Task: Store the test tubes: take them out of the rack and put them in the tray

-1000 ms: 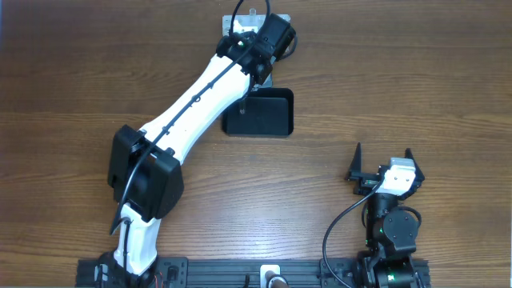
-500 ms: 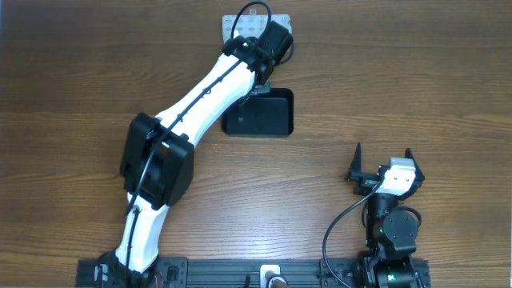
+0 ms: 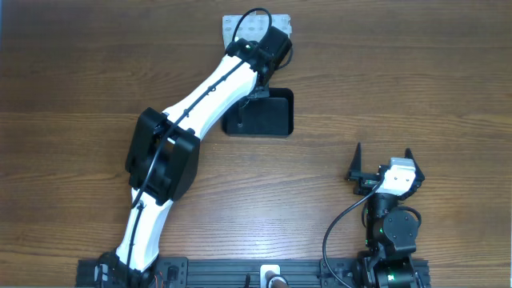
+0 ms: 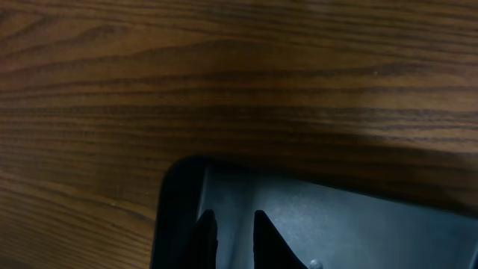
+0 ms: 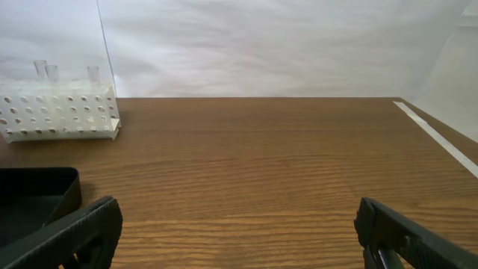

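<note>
Over the last second the left arm has lowered. The left gripper [image 4: 231, 224] now hangs low over a corner of the tray [image 4: 173, 196], which sits just in front of the rack [image 5: 60, 112] at the table's [image 3: 416, 72] far edge. I cannot tell its grip. Three tubes [image 5: 51, 71] stand in the rack. The right gripper [image 5: 237, 224] gapes wide over the right side of the table. I judge a drop-off is close.

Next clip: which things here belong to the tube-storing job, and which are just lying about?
Job: test tubes, rack, tray, left gripper over the tray.
Lying about: white strip on the table; right gripper, jaws open, away from rack and tray.
</note>
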Robot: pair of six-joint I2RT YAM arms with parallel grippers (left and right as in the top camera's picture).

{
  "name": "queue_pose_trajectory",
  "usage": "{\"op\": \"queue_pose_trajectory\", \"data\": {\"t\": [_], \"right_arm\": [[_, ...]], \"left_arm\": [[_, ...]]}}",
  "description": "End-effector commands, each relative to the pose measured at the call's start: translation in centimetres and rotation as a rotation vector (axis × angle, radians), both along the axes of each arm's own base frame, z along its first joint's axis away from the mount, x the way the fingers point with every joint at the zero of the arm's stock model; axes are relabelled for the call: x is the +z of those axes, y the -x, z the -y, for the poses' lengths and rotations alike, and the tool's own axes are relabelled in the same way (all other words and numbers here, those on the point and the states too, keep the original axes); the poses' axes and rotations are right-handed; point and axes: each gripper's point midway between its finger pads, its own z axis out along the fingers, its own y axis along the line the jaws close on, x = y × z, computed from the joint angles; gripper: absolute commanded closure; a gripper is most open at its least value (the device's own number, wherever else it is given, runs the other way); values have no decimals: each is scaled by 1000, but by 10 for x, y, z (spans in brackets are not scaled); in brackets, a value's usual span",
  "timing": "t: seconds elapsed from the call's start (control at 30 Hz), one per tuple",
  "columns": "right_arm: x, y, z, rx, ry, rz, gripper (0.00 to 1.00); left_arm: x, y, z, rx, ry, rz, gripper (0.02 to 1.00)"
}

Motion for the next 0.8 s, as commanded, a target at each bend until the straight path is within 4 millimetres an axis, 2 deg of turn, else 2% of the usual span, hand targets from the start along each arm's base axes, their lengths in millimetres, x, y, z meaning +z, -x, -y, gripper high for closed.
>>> {"op": "queue_pose_trajectory", "data": {"t": [0.03,0.2,0.47,0.67,0.73,0.8], "right_arm": [[-2,0,1,-7,1,2,9],[-1,0,1,-7,1,2,7],[-2,0,1,-7,1,2,9],[-2,0,1,-7,1,2,7],[-2,0,1,-7,1,2,9],[-2,0,1,-7,1,2,7]], "left_arm": [[-9,0,-7,4,-6,-32,917],[-11,0,-8,3,-6,-42,917],[-33,5,-7,1,-15,-90,893],[-34,5,-8,2,-16,-92,884],[-34,4,-8,4,-14,-93,851],[-32,4,-7,3,-9,-91,750]]}}
